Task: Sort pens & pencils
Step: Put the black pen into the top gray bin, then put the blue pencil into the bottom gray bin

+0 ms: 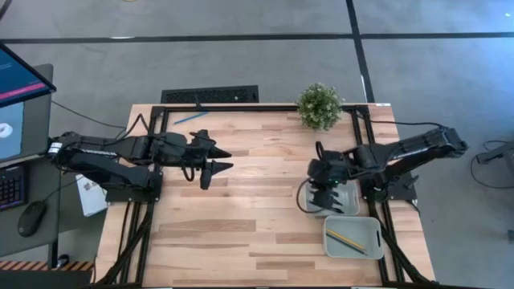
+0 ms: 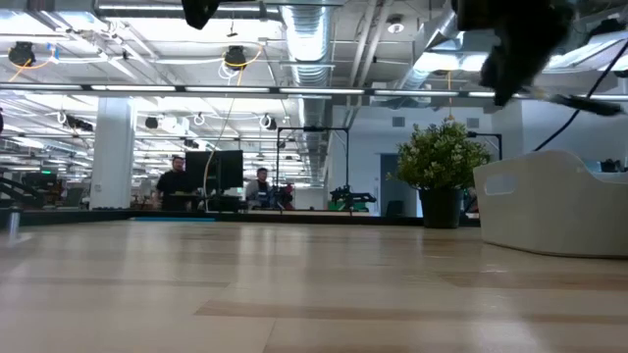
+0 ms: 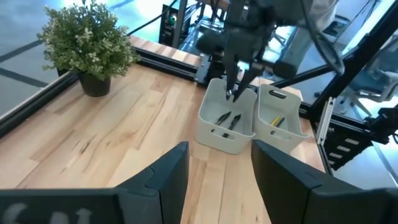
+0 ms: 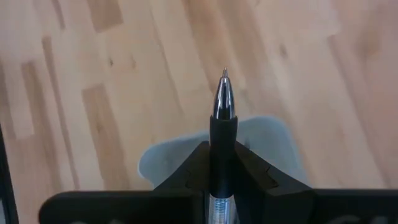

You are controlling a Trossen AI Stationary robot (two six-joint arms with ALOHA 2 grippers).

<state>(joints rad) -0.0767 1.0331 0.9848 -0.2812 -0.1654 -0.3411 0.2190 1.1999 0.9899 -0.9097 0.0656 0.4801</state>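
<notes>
My right gripper [image 1: 328,193] hangs over the grey bin [image 1: 347,201] at the table's right side, shut on a black pen [image 4: 222,124]. Two more black pens [image 3: 227,120] lie on that bin's floor. A yellow pencil [image 1: 347,238] lies in the second grey bin [image 1: 371,249], nearer the table's front edge. A blue pencil [image 1: 191,118] lies flat on the table near the far left corner. My left gripper [image 1: 228,160] stands open above the table's left half, nothing between its fingers. My right gripper pinches the pen's black barrel [image 4: 222,134] between its two fingers. The pen lies along the fingers, and its silver tip [image 4: 224,87] sticks out past them. The fingers point steeply down from above. The pen is lifted clear, over the bin's rim [image 4: 267,134].
A potted plant [image 1: 320,106] stands at the far edge, right of centre. A black frame [image 1: 241,107] runs around the table's far and side edges. Bare wood [image 1: 257,209] lies between the two arms. People sit at desks in the room beyond [image 2: 177,181].
</notes>
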